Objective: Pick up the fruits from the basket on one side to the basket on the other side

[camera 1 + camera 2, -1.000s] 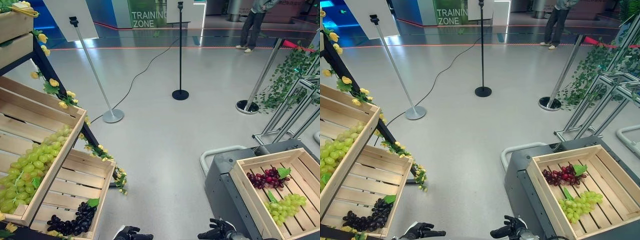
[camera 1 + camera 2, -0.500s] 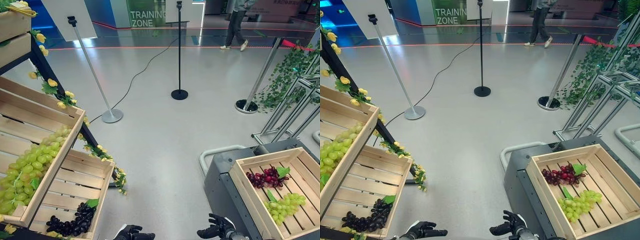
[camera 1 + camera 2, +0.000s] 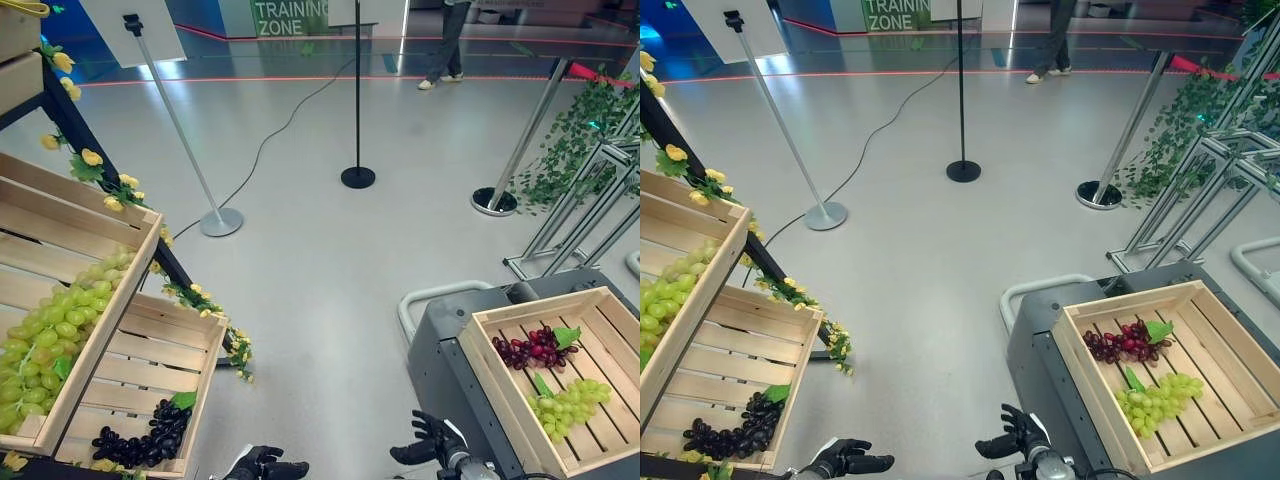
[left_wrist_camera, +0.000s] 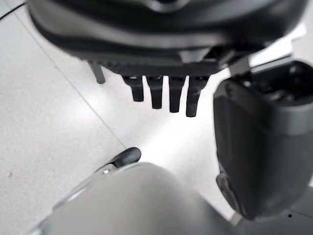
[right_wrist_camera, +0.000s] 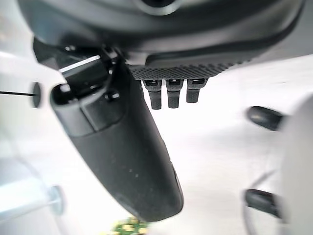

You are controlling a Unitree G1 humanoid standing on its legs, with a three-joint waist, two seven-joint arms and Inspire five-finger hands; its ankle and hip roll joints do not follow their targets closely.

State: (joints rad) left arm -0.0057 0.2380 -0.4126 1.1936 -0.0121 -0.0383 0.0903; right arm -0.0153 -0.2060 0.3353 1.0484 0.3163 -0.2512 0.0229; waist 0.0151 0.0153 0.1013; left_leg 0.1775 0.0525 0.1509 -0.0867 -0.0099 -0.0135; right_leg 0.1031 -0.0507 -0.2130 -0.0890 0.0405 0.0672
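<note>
At the left, a sloping wooden crate (image 3: 120,300) holds green grapes (image 3: 55,330). Below it a second crate (image 3: 200,390) holds a black grape bunch (image 3: 140,442). At the right, a wooden crate (image 3: 490,370) on a grey cart (image 3: 440,360) holds a red grape bunch (image 3: 530,350) and a green bunch (image 3: 570,405). My left hand (image 3: 262,466) hangs low over the floor near the black grapes' crate, fingers relaxed and empty (image 4: 161,95). My right hand (image 3: 430,445) is beside the cart's near corner, fingers spread, holding nothing (image 5: 168,95).
A garland of yellow flowers (image 3: 200,300) runs down the left stand's leg. Two pole stands (image 3: 357,100) (image 3: 180,130) rise from the open floor ahead. A metal rack with green vines (image 3: 590,140) is at the right. A person (image 3: 450,40) walks at the back.
The whole picture has shifted up, so the camera tilted down. My right hand rose a little beside the cart. The person at the back walked to the left.
</note>
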